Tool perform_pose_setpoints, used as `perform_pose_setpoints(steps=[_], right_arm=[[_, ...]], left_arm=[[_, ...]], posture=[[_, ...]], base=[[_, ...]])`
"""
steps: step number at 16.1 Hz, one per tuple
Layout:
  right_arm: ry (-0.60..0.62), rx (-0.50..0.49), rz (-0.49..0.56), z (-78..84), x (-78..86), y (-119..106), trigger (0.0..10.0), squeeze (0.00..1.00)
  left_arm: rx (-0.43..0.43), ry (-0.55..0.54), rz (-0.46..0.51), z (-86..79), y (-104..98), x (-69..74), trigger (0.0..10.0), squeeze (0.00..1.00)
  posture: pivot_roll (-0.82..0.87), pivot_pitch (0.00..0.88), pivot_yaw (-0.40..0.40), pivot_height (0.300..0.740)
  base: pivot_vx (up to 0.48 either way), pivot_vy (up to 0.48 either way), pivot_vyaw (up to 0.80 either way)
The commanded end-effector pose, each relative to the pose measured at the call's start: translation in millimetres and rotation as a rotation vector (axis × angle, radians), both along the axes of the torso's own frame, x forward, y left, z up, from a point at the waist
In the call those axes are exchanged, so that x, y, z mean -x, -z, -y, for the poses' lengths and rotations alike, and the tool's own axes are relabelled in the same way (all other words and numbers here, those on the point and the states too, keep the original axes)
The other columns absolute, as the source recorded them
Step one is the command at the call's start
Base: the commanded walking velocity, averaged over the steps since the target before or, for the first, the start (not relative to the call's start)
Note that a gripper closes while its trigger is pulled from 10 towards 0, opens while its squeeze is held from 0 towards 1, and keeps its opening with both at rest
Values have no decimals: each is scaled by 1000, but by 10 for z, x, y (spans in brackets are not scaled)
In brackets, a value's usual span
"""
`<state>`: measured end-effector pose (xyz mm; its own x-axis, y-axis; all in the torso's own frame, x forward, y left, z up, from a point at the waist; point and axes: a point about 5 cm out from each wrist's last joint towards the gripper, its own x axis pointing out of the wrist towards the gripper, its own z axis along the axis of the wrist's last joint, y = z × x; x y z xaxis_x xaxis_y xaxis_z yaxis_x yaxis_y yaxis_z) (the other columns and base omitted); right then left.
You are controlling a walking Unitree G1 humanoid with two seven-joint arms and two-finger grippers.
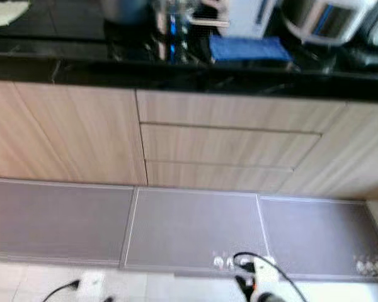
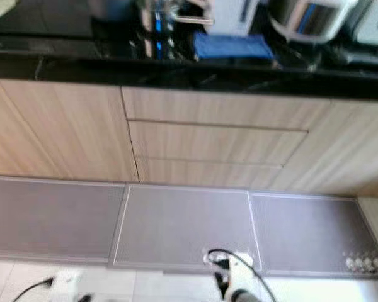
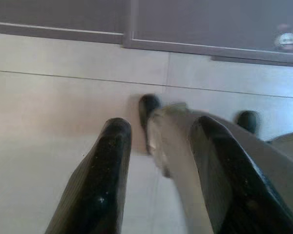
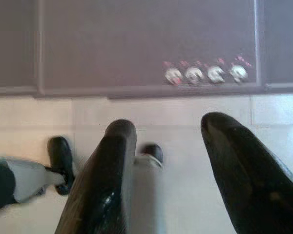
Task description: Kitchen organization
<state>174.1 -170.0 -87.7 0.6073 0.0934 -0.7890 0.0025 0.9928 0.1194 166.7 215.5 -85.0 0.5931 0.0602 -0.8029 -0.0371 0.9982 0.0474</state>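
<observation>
Both arms are moving over the floor tiles (image 3: 49,97) — the left gripper (image 3: 158,161) and right gripper (image 4: 183,161) spread, holding nothing. High ahead on the black counter (image 1: 63,69), a blue cloth (image 1: 249,48) is lying — likely soft and light, best pinched at an edge.

You are looking at a black tabletop (image 1: 63,66) running across the top of the head views, above pale wood-grain drawers. On it a folded blue cloth (image 1: 249,48) lies flat near the front edge. Just behind it stand a white appliance (image 1: 252,16) and a silver rounded cooker (image 1: 324,19); a shiny metal rack (image 1: 170,28) stands beside the cloth.
</observation>
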Motion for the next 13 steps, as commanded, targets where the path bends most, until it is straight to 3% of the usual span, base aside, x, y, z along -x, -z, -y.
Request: perform_pose_setpoints(steps=[1,8,13], right_arm=[[8,-2,-13,-2,24,13,10000,0],[-51,5,-6,-41,32,15,10000,0],[-16,-9,-19,22,50,21,10000,0]], left_arm=[[-5,3,-36,-20,40,98,10000,0],[0,-1,-34,-3,42,92,10000,0],[3,0,-34,7,42,89,10000,0]], posture=[[10,130,-77,740],[11,142,-88,740],[10,140,-91,740]], base=[[0,-386,0],[0,-382,0],[0,-381,0]])
